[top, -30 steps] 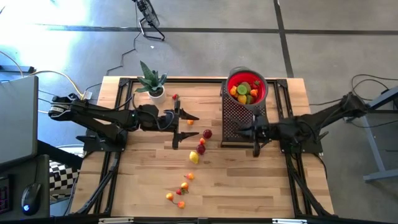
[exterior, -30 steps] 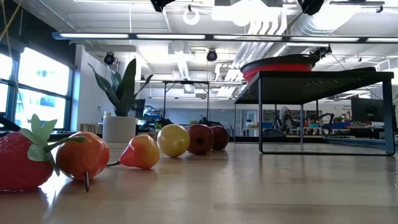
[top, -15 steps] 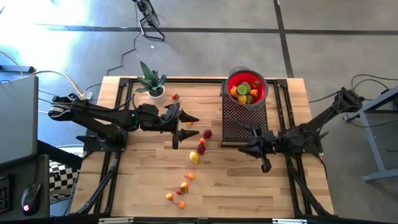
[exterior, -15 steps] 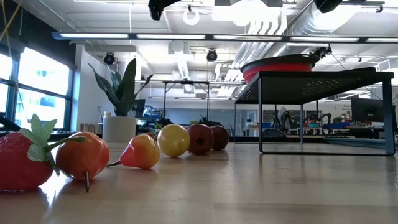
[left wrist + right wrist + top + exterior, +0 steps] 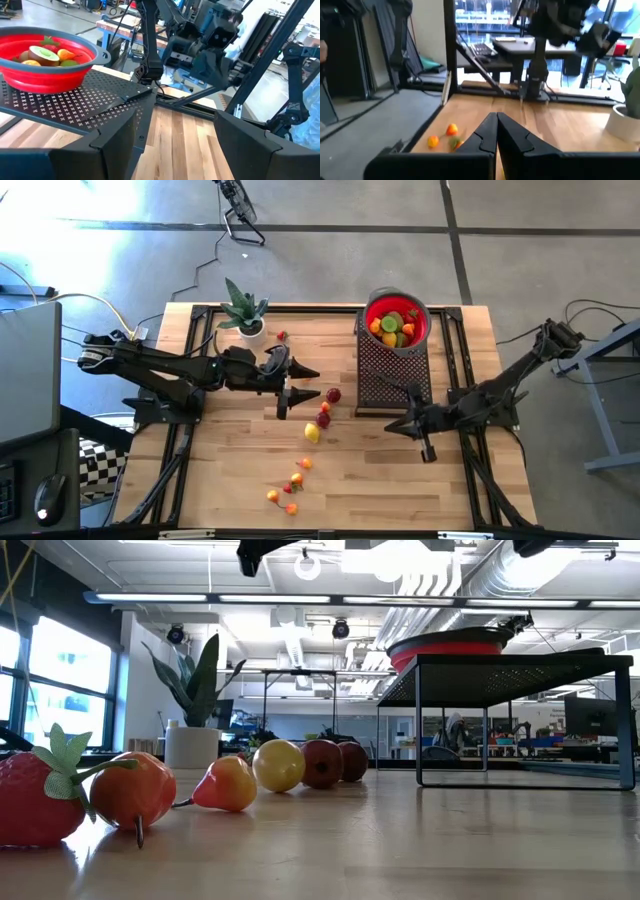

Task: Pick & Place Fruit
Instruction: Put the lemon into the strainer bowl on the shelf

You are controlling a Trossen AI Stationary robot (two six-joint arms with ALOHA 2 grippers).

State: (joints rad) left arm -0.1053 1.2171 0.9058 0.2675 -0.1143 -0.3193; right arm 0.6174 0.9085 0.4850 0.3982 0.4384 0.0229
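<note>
Loose fruit lies on the wooden table: red pieces point(image 5: 333, 394) point(image 5: 323, 419), a yellow one point(image 5: 312, 433), and small orange ones point(image 5: 297, 478) nearer the front. More fruit point(image 5: 392, 326) fills the red bowl point(image 5: 420, 330), which stands on a black mesh stand point(image 5: 385, 370). My left gripper point(image 5: 315, 383) hangs open above the table left of the stand, pointing at it, with nothing between its fingers point(image 5: 177, 125). My right gripper point(image 5: 390, 424) is shut and empty, in front of the stand's near side point(image 5: 496, 125).
A potted plant point(image 5: 243, 312) stands at the far left, a small red fruit point(image 5: 282, 335) beside it. The low view shows a row of fruit point(image 5: 228, 785) and the stand's legs point(image 5: 418, 725). Bare wood lies at the near right point(image 5: 400, 490).
My right gripper has swung away from the stand's near edge toward the table's near edge, staying shut. My left gripper has rolled a little about its own pointing line, staying in place and open. The fruit has not moved.
</note>
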